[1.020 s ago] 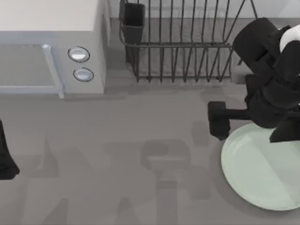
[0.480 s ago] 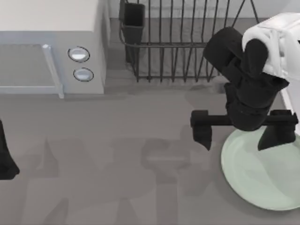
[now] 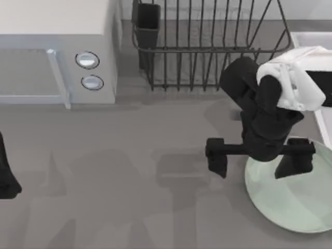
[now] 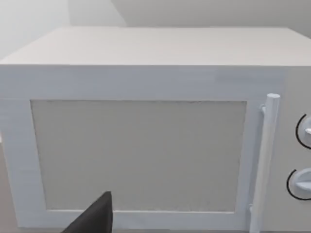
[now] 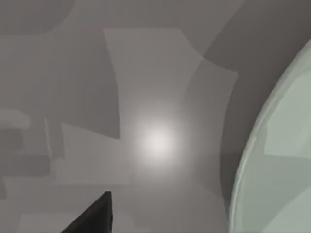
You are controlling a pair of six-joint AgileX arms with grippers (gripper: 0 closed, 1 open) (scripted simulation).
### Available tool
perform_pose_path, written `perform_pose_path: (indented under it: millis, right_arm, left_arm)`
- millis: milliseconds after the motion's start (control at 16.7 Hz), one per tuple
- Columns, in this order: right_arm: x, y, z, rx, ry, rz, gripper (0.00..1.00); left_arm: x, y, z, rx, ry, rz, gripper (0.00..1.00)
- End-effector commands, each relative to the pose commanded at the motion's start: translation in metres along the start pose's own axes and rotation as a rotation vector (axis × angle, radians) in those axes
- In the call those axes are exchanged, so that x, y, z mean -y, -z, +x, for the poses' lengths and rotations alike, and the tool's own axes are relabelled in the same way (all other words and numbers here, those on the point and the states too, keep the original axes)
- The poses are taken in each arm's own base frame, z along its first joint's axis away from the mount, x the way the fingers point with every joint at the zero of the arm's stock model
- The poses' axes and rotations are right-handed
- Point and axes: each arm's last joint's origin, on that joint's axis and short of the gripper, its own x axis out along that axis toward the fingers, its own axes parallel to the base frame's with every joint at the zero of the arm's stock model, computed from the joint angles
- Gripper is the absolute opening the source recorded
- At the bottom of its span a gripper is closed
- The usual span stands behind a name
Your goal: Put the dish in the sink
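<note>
The dish, a pale mint-green plate, lies flat on the grey table at the front right. My right gripper hangs open over the plate's left rim. One finger is over bare table left of the plate, the other over the plate itself. In the right wrist view the dish curves along one side, with a dark fingertip at the edge. The sink shows as a pale rim at the far right, behind the arm. My left gripper is parked at the table's left edge.
A black wire dish rack stands at the back, just behind my right arm. A white microwave with two round knobs sits at the back left and faces the left wrist camera. Bare table lies between the arms.
My right arm has swung left and forward, carrying the open gripper over the plate's left rim. This uncovered the sink's rim at the far right. The dish and left arm stayed put.
</note>
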Motion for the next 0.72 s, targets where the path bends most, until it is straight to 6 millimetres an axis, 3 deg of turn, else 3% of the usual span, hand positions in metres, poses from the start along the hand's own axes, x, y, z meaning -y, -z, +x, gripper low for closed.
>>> perform_pose_path:
  millis: [240, 540, 720]
  right_arm:
    - [0.001, 0.003, 0.041, -0.001, 0.001, -0.002, 1.0]
    - [0.002, 0.005, 0.048, -0.006, 0.004, -0.002, 1.0]
    - [0.002, 0.005, 0.048, -0.006, 0.004, -0.002, 0.77]
  left_arm:
    - [0.0, 0.0, 0.0, 0.0, 0.0, 0.0, 1.0]
    - [0.0, 0.0, 0.0, 0.0, 0.0, 0.0, 1.0]
    - [0.0, 0.0, 0.0, 0.0, 0.0, 0.0, 1.0]
